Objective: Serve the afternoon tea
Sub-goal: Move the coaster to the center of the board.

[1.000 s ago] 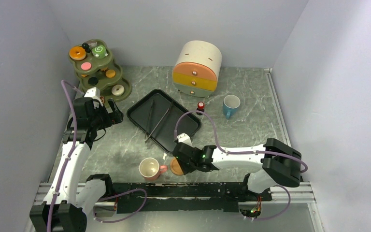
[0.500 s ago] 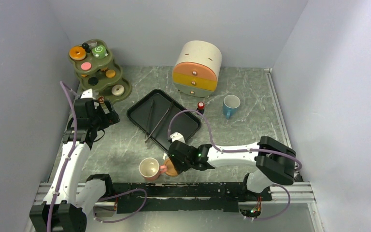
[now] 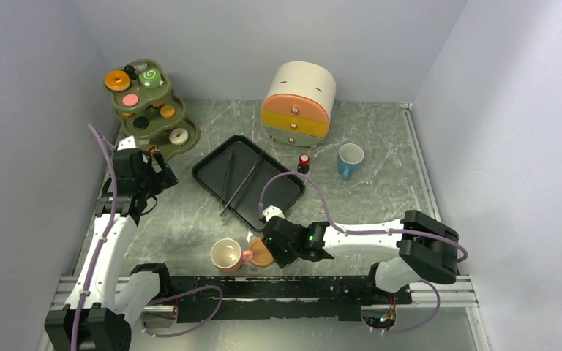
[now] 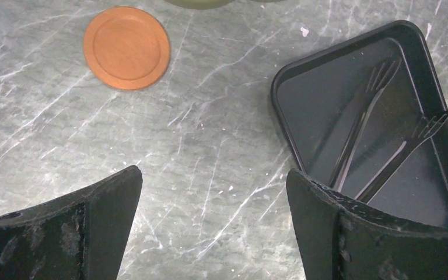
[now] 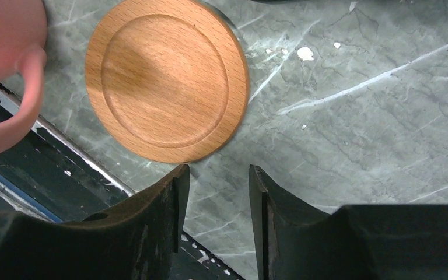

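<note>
Saucer flat on table, just ahead of right end effector; jaws narrow, empty. Pink cup ahead-left, beside saucer, probably meant to pair as one setting. Left end effector wide, empty; second saucer ahead-left, black tray ahead-right.

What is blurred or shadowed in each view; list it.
Top external: even, soft light, all sharp. Right wrist: pink cup blurred at the left edge, saucer grain crisp with a dim patch across it. Left wrist: black tray interior dark, forks faint.
</note>
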{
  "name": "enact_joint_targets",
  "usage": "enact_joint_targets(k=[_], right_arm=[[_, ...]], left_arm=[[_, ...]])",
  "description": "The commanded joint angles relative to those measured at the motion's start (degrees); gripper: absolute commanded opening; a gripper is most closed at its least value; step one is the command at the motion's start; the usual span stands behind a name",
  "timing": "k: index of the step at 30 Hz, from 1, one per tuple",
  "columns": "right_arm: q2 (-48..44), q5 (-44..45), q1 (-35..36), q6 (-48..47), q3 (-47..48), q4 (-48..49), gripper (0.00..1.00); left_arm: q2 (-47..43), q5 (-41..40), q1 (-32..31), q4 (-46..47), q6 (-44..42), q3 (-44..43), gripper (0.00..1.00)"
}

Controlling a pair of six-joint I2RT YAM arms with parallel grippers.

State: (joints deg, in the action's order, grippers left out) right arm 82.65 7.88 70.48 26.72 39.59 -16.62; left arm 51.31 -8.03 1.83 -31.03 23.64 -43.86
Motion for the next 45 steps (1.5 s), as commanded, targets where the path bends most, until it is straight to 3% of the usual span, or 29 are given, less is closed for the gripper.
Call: enact_joint_targets(k=[1,7,11,13,19,21,24,27,33,41,45], right_arm=[[0.2,-0.17,0.4,-0.81,-0.87,1.31,0.46],[4.04,1.77,0.41,1.0,0.06,5.27,0.41],[7.17,2.13,0.37,1.4,2.16,8.36,0.35],[8.56,2.08,0.37,1.21,3.34,9.77,0.32],[12.14,0.79,0.38,0.71,5.53,14.25,0.26],[12.77,0.64,0.43,1.1,5.74,16.06,0.25],[13.06,0.75,0.41,1.91,5.84,18.88,0.24],[13.18,0.7,0.41,2.07,5.49,20.77,0.22],[14.95,-0.64,0.4,2.91,4.63,23.98,0.18],[13.45,0.2,0.43,3.4,4.49,22.47,0.13],[6.89,2.84,0.36,4.76,2.43,19.83,0.15]], left_arm=[[-0.16,-4.1,-0.33,-1.14,1.58,-2.25,0.98],[-0.22,-5.91,-0.33,-1.58,2.83,-2.16,0.98],[-0.14,-9.11,-0.33,-2.61,7.39,-1.53,0.87],[0.35,-9.38,-0.33,-4.66,10.17,-1.95,0.88],[2.31,1.88,-0.33,-10.12,15.81,-1.25,0.83],[2.82,8.04,-0.33,-9.83,15.83,0.6,0.86],[3.71,13.54,-0.33,-10.2,14.82,2.16,0.81],[2.47,16.51,-0.33,-10.12,14.65,3.02,0.72],[-0.3,24.92,-0.36,-7.55,14.72,5.25,0.43],[-3.02,34.92,-1.41,1.25,16.33,13.08,0.21],[-2.92,41.23,-1.53,8.69,18.45,18.35,0.17]])
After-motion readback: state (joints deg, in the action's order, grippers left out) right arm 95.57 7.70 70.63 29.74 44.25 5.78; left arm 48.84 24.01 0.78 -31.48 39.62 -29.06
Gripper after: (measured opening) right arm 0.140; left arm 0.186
